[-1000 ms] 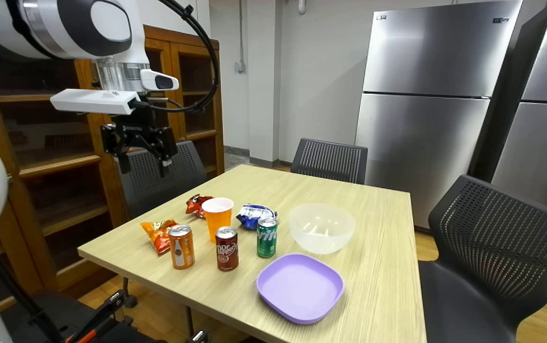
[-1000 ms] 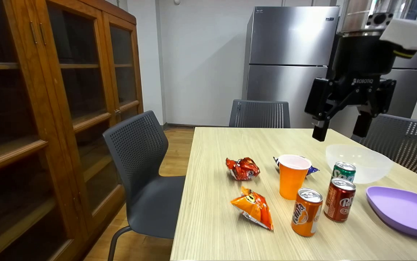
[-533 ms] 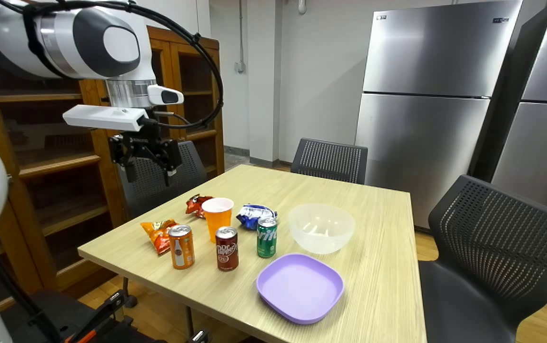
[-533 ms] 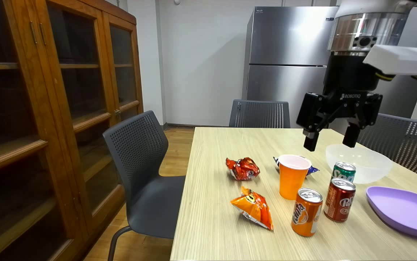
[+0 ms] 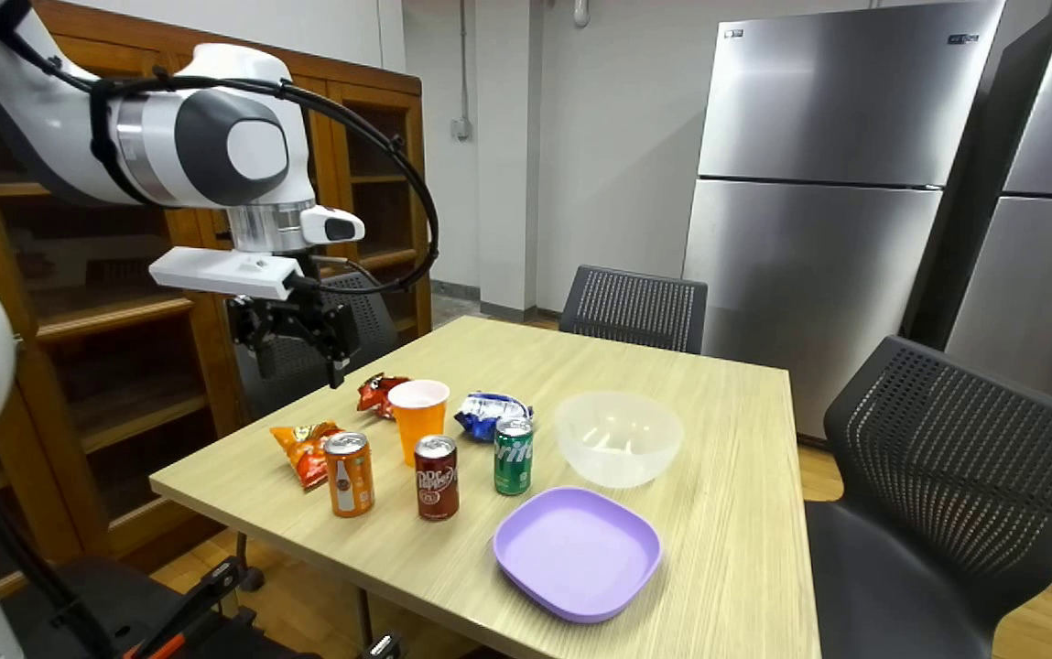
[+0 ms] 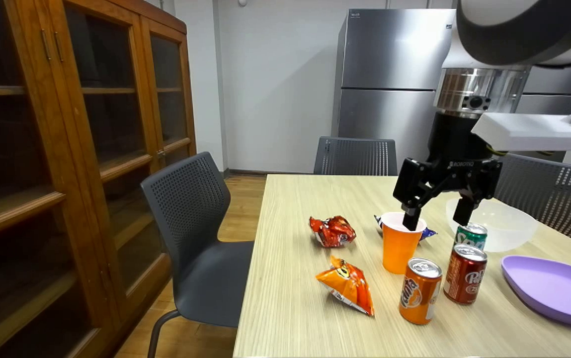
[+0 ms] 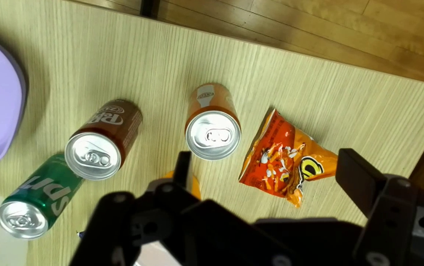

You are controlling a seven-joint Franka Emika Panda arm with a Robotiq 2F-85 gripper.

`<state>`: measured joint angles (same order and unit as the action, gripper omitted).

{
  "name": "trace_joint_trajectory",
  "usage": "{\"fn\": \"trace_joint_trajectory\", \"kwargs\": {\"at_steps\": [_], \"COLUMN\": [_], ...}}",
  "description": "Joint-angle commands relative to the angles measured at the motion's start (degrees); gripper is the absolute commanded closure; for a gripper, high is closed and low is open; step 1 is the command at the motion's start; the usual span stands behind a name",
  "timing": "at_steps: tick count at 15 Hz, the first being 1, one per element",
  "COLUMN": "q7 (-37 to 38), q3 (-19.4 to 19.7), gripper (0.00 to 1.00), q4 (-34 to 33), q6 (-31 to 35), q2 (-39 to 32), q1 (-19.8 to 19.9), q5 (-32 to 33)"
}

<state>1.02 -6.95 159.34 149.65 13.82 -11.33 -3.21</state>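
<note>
Black jaws gape wide, empty, above a table (image 5: 727, 549) bearing three cans (image 7: 213, 122), three packets (image 7: 287, 157), one cup (image 6: 398, 248).

In an exterior view, a white robot arm (image 5: 36, 124) extends from the upper left and bends downward at its gray-and-white wrist (image 5: 255, 149). Below, a black pincer (image 6: 437, 219) points down, its two fingers (image 7: 358, 179) spread wide, well apart in the wrist view.
</note>
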Motion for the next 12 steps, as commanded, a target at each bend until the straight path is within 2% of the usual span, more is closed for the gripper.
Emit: {"fn": "trace_joint_trajectory", "kwargs": {"at_steps": [1,7,12], "q7": [-1.6,0.1,0.8], "q3": [0.3,0.3,0.9], "gripper": [0.0,0.0,0.0], "q4": [0.0,-0.3,-1.7], "q6": [4.5,9.4,10.9], "q2": [-4.5,-10.7,-14.7], "q1": [0.4,2.1,3.4], "q5": [-0.9,0.9,2.1]}}
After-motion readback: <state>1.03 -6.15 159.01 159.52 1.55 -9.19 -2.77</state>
